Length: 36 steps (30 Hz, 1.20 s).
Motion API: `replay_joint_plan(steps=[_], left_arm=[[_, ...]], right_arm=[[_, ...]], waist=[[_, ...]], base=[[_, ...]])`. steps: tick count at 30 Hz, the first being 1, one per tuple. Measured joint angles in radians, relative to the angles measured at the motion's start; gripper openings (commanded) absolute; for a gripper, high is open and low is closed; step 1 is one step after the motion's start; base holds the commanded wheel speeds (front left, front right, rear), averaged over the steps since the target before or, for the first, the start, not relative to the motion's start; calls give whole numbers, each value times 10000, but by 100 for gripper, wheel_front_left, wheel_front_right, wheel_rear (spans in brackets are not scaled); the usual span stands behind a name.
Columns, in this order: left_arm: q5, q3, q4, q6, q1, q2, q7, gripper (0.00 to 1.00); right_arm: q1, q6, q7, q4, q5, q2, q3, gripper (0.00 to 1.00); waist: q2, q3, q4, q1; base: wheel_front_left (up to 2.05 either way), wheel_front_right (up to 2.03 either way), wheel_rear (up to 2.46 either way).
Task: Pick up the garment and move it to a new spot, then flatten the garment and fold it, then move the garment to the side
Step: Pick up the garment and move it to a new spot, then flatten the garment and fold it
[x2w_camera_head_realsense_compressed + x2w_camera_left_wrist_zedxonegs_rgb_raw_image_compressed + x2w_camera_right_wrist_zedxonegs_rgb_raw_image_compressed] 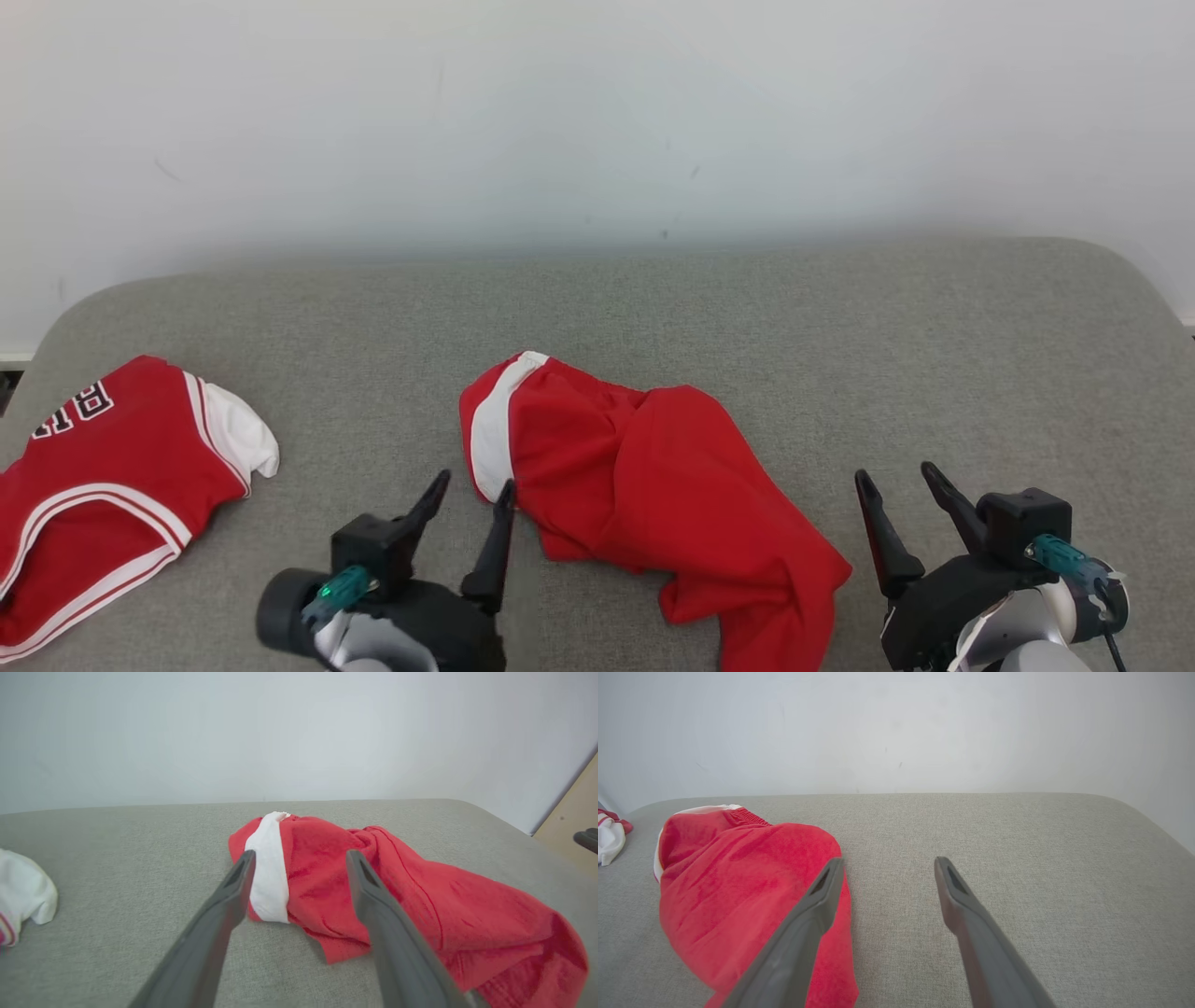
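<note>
- A red jersey (pixel 103 485) with white trim and black letters is being seen lying at the far left of the grey cushion (pixel 747 308), well apart from the other cloth.
- The left gripper (pixel 474 483) is being held low over the cushion with its jaws spread and nothing pinched. One fingertip is being shown right at the garment's white band; whether it is touching cannot be told.
- The red garment (pixel 653 485) is being seen crumpled in the middle of the cushion, between the two grippers. Its white band is being turned toward the left gripper.
- The right gripper (pixel 896 473) is being held just beside the garment's right edge, jaws spread wide, with bare cushion being shown between the fingers.
- The cushion is being backed by a pale wall (pixel 597 112).
</note>
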Motion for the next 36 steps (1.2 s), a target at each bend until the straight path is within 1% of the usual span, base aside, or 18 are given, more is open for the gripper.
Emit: replay_joint_plan(steps=[7, 9, 16, 22, 25, 31, 36], left_arm=[[1039, 1695, -176, -2, 923, -27, -163, 100], [1269, 2194, -322, 0, 1203, -25, -178, 100], [2638, 3684, -1058, 0, 2108, -207, -261, 100], [3375, 4343, -1779, 0, 2732, -621, -261, 100], [3626, 4431, -2073, -2, 2778, -757, -261, 100], [4098, 4905, -2646, 0, 2888, -892, -207, 100], [4263, 4962, -2986, 0, 3126, -993, -44, 100]], right_arm=[[251, -75, -31, -203, 88, -8, -92, 100], [257, -75, -27, -217, 96, 0, -82, 100], [357, -86, -29, -261, 176, 15, -90, 100], [359, -86, -25, -316, 209, 13, -109, 100], [383, -134, -25, -399, 244, -15, -174, 100], [346, -159, 23, -500, 242, -6, -111, 100], [340, -159, 94, -535, 244, -12, -81, 100]], waist=[[0, -23, 220, -1], [0, -25, 267, 0], [0, -26, 316, 0], [0, 19, 334, 0], [0, 49, 386, 0], [0, 121, 458, 0], [0, 178, 489, 0]], base=[[0, 0, 0], [0, 0, 0], [0, 0, 0], [0, 0, 0], [0, 0, 0], [0, 0, 0], [0, 0, 0]])
